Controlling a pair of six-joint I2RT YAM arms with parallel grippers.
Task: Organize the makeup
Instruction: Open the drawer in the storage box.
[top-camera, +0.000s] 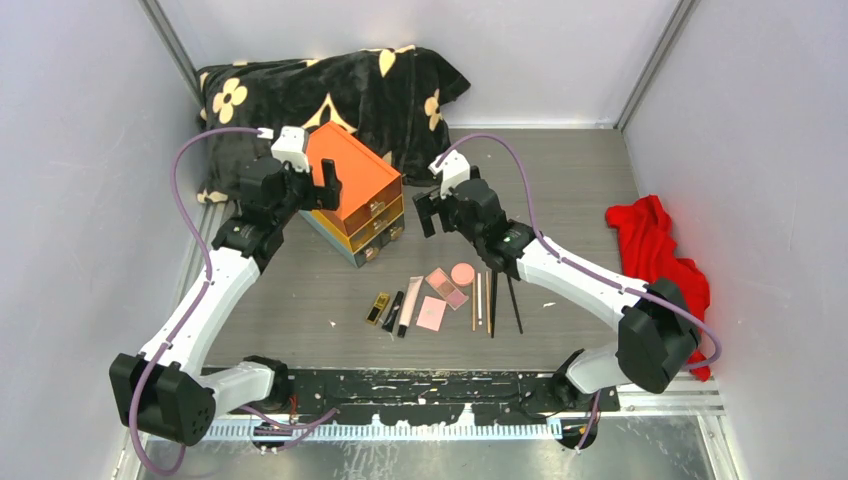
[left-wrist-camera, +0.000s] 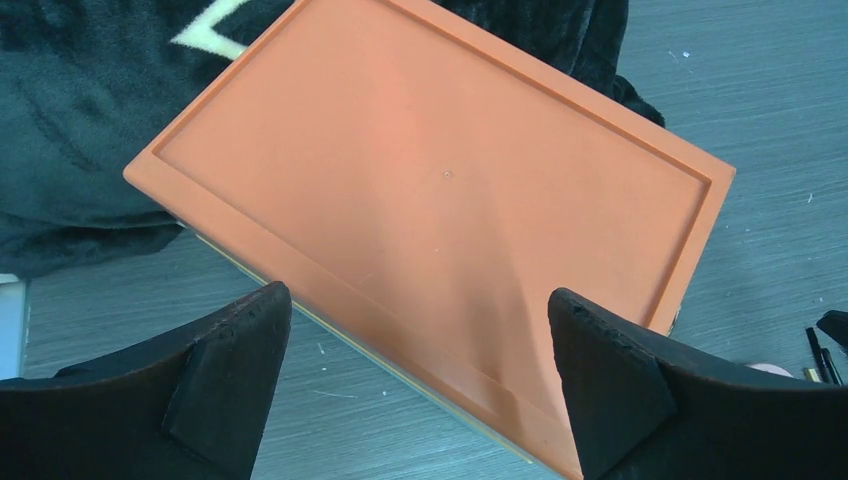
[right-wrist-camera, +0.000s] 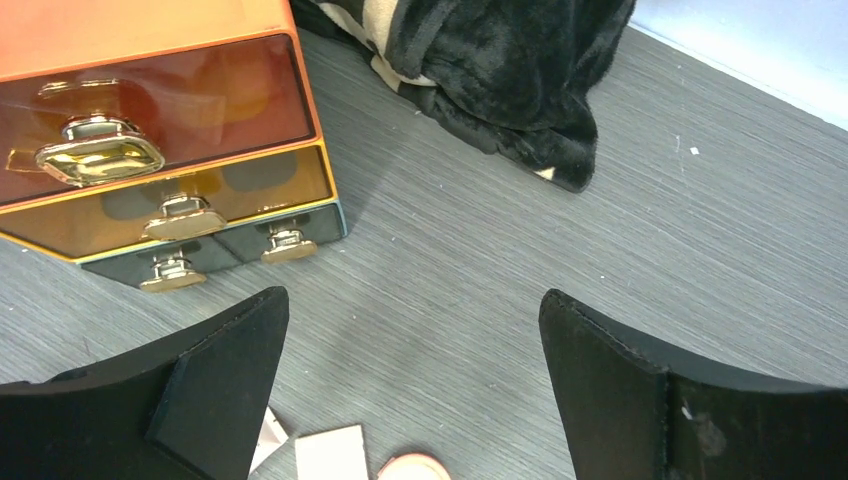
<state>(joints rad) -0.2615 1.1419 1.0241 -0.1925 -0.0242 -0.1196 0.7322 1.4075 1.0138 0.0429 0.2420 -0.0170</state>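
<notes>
The makeup lies in a row on the table in front of the drawer box: a gold-black lipstick (top-camera: 377, 308), a black tube (top-camera: 392, 312), a pink tube (top-camera: 410, 305), pink square palettes (top-camera: 431, 313) (top-camera: 447, 287), a round pink compact (top-camera: 462, 274) and thin tan and black brushes (top-camera: 490, 302). My left gripper (top-camera: 325, 185) is open and empty above the box's orange top (left-wrist-camera: 440, 190). My right gripper (top-camera: 428, 210) is open and empty above bare table, to the right of the box. A palette edge (right-wrist-camera: 330, 452) and the compact's rim (right-wrist-camera: 412, 468) show between its fingers at the bottom of the right wrist view.
The orange-topped drawer box (top-camera: 355, 195) stands at the back left of centre, its gold-handled drawers (right-wrist-camera: 100, 155) shut. A black flowered blanket (top-camera: 320, 95) lies behind it. A red cloth (top-camera: 655, 245) lies at the right edge. Walls close in on three sides.
</notes>
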